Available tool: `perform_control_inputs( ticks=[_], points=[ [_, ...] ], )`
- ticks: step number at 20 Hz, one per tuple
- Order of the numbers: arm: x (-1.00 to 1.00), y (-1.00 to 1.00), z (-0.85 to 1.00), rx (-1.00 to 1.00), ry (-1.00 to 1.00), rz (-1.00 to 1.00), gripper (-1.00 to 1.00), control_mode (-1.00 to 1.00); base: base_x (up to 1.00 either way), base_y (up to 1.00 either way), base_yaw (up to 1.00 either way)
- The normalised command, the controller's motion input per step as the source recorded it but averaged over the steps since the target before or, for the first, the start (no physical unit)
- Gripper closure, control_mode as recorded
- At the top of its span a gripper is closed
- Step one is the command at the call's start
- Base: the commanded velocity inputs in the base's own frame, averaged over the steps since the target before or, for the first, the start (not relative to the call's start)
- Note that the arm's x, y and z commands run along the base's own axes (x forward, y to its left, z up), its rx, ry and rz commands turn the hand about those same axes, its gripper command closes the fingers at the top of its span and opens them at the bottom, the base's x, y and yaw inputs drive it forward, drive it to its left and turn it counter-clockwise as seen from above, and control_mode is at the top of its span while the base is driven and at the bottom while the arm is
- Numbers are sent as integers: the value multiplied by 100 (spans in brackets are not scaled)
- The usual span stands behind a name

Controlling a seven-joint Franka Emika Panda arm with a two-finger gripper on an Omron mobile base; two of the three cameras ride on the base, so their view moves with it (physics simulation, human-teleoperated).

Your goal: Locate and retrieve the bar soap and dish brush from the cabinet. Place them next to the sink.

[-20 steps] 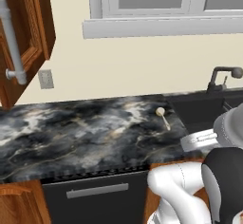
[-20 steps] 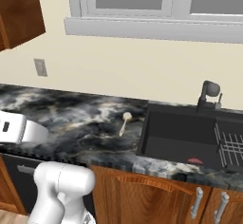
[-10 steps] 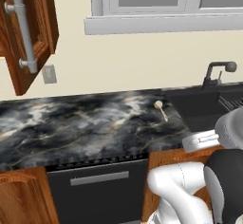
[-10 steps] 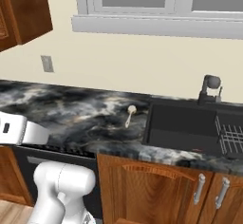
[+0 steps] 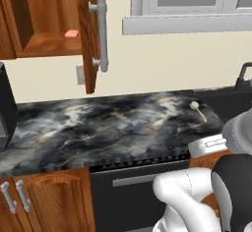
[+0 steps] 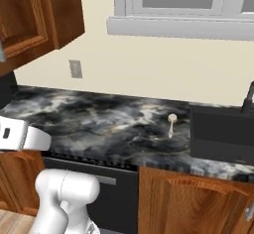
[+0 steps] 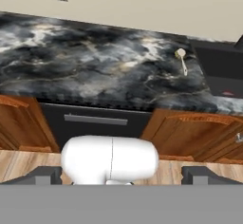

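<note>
The cabinet (image 5: 44, 27) hangs open at the upper left, its door (image 5: 90, 39) swung out edge-on with a long grey bar handle (image 5: 102, 32). A small pink bar soap (image 5: 72, 33) lies on its wooden shelf. The dish brush (image 5: 197, 109) lies on the dark marble counter beside the sink (image 5: 231, 103); it also appears as the dish brush (image 6: 171, 122) and the dish brush (image 7: 181, 59). My gripper (image 7: 122, 179) is pulled back far from the counter, its fingertips (image 7: 47, 175) wide apart, open, holding nothing.
A faucet (image 5: 243, 76) stands behind the sink (image 7: 220, 69), which has a small red item (image 7: 228, 93) in it. A wall outlet (image 5: 80, 74) sits under the cabinet. A black appliance (image 5: 5, 113) stands at the counter's left end. Low cabinets and a dark appliance front (image 7: 95, 121) run below.
The whole picture has shifted: the base has driven left, bringing the open cabinet and its soap into the left view. The brush stays where it was on the counter. The gripper stays open.
</note>
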Motion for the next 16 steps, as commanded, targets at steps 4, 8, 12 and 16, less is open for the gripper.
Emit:
perform_control_inputs(
  ticks=[4,8,12,16],
  points=[
    [0,0,0,0,0,0,-100,100,-2,64,-5],
    [0,0,0,0,0,0,-100,100,0,64,-6],
    [0,0,0,0,0,0,-100,100,0,63,-6],
    [0,0,0,0,0,0,-100,100,0,58,-5]
  ],
)
